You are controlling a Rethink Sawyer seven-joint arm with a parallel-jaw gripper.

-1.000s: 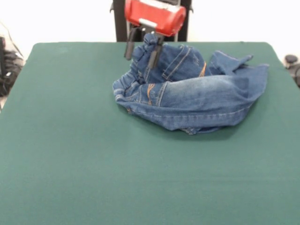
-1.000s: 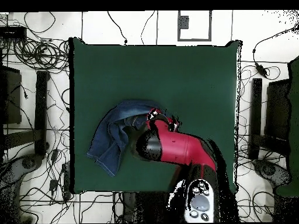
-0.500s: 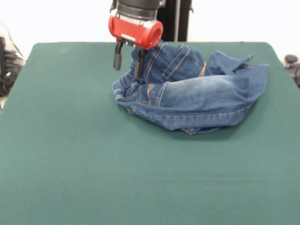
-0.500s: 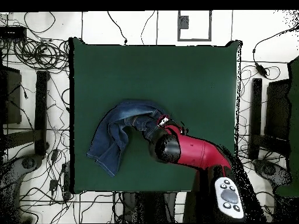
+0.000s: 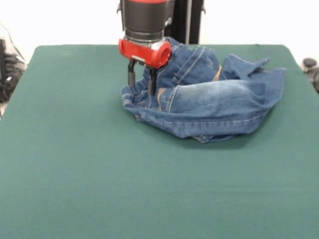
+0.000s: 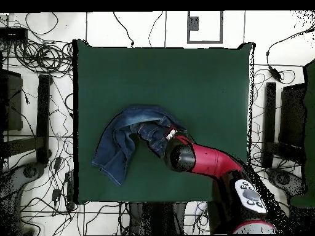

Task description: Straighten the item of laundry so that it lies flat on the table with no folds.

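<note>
Front view: the jeans lie bunched and folded on the far half of the green surface, waistband toward the picture's left. The gripper points straight down, its two fingers narrowly apart, tips set into the waistband folds. Overhead view: the red arm reaches in from the bottom right and covers the gripper; the jeans curve in an arc left of centre.

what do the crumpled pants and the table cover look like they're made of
The pants: blue denim, apparently cotton, with faded patches, orange stitching and stiff folds. The table cover: dark green, matte, likely felt or a similar napped cloth, since it shows no shine.
</note>
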